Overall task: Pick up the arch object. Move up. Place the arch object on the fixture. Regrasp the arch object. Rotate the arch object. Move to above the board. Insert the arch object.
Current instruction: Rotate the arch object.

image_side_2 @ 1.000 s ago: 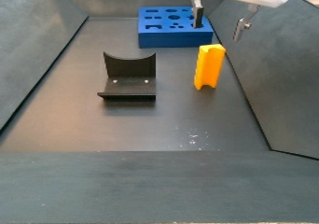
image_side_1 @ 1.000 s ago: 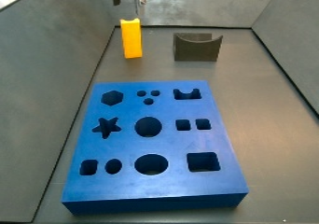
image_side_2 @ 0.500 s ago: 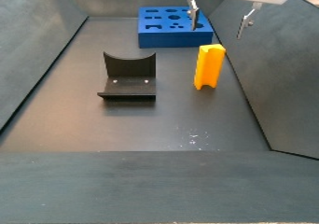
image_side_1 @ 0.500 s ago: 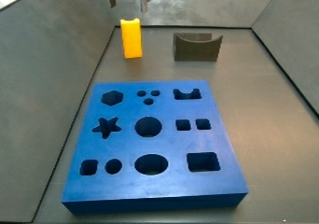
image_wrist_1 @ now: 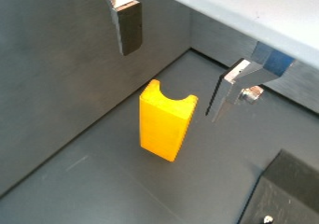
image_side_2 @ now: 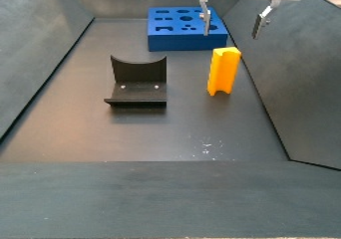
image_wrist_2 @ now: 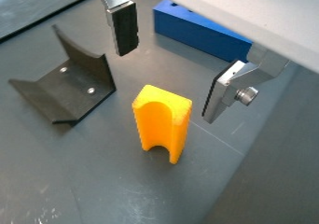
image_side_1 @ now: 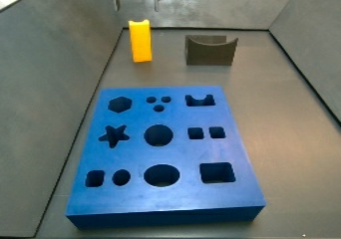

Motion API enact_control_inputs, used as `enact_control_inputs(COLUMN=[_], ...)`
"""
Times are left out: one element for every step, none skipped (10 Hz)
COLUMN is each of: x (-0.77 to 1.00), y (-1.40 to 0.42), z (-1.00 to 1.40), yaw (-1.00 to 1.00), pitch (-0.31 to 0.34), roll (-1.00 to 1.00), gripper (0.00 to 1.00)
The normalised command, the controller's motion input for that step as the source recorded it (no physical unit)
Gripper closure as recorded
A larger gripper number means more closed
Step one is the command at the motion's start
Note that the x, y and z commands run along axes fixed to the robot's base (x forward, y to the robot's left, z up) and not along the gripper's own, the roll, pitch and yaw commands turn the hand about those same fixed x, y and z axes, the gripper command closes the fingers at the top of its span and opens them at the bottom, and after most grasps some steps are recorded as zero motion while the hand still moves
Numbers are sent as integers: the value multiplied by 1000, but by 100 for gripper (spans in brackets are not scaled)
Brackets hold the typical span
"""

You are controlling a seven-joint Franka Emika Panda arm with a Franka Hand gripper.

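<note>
- The gripper [image_side_2: 234,17] is hanging above the arch object [image_side_2: 224,71] with its fingers [image_wrist_2: 123,28] spread wide, open air lying between them and the piece.
- The arch object [image_side_1: 139,40] is standing upright alone, with bare floor showing all around it.
- The fixture [image_side_1: 208,50] is sitting just beside it, leaving a gap.
- The board [image_side_1: 166,153] is lying well apart.

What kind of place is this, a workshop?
Probably a robot test cell: dark walled floor, a blue board of shaped holes, a yellow arch object, a dark fixture, and the open gripper above the block.
</note>
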Motion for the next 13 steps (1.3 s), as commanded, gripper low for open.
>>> enact_control_inputs(x=[31, 0, 6, 19, 21, 22, 21, 21, 22, 24, 28, 30, 35], y=[-4, 0, 0, -1, 2, 3, 2, 2, 2, 2, 1, 0, -1], z=[-18, -1000, -1000, -1000, -1000, -1000, -911, -811, -677, -580, -456, -371, -314], yaw=[284, 0, -50, -48, -41, -34, -28, -22, -15, -10, -4, 1, 4], pitch=[-36, 0, -7, -30, -39, -43, -47, -49, -50, -50, -48, -46, -47], roll=[1, 0, 0, -2, -7, -11, -16, -20, -26, -29, -34, -38, -40], gripper=[0, 0, 0, 0, 0, 0, 0, 0, 0, 0, 0, 0, 0])
